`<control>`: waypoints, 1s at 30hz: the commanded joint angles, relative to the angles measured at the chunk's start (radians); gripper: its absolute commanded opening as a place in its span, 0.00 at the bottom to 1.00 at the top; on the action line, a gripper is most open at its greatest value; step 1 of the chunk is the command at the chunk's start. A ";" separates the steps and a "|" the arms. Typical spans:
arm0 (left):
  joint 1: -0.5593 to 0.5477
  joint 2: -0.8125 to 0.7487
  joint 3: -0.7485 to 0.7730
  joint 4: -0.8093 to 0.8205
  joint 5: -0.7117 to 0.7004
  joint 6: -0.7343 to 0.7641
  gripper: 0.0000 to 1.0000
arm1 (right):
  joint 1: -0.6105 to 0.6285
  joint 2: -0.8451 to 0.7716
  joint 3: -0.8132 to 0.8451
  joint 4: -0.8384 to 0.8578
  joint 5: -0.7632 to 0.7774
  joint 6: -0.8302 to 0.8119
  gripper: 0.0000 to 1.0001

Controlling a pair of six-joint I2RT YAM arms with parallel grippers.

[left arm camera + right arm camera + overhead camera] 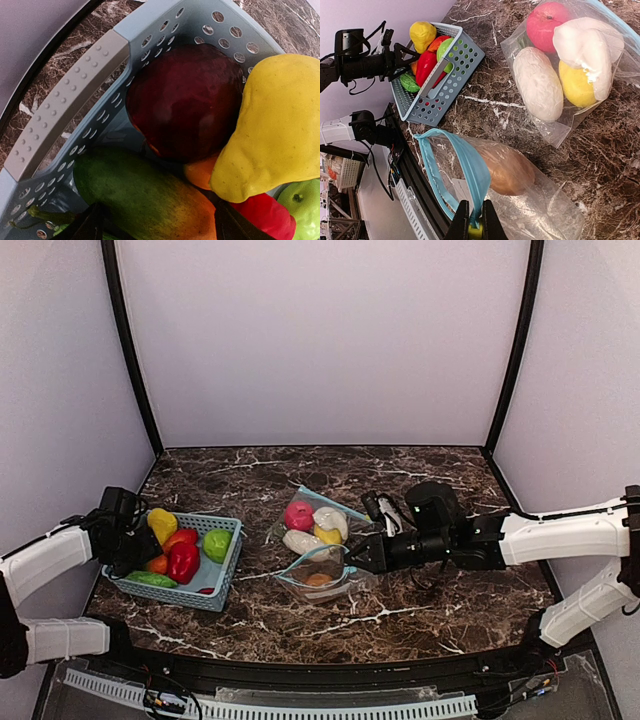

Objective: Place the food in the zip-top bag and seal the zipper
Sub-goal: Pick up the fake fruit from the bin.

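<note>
"One marbled surface [420,490] is seen. What is carried on it?"

"At its left a basket [222,585] is set. Near the middle two clear bags are laid just beside each other, a far bag [570,125] and a near bag [550,210]."

"Where is the food found?"

"Most of it is split between the basket and the far bag. In the basket a pear [275,130], a dark apple [185,100], a green-orange piece [140,195] and a pepper [262,212] are piled touching, and a green apple [302,197] is set apart. In the far bag a pink apple [547,25], two white pieces [537,82] and a yellow piece [575,82] are packed. A single brown piece [507,170] is lodged in the near bag."

"How is the right tool [475,227] set?"

"It is clamped on the blue zipper strip [470,170] of the near bag, whose mouth is seen open."

"And the left tool [160,225]?"

"It is poised in the basket with its fingers [90,225] spread apart and the green-orange piece between them. Whether that piece is touched cannot be told."
</note>
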 commanded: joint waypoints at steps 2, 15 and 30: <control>0.006 0.044 -0.071 0.019 0.006 -0.006 0.75 | -0.005 0.008 0.020 0.011 0.011 -0.010 0.00; 0.006 -0.013 -0.118 0.151 0.272 0.187 0.66 | -0.006 0.037 0.040 0.014 -0.002 -0.010 0.00; 0.006 -0.161 -0.093 0.046 0.184 0.124 0.47 | -0.006 -0.001 0.031 0.010 0.010 -0.003 0.00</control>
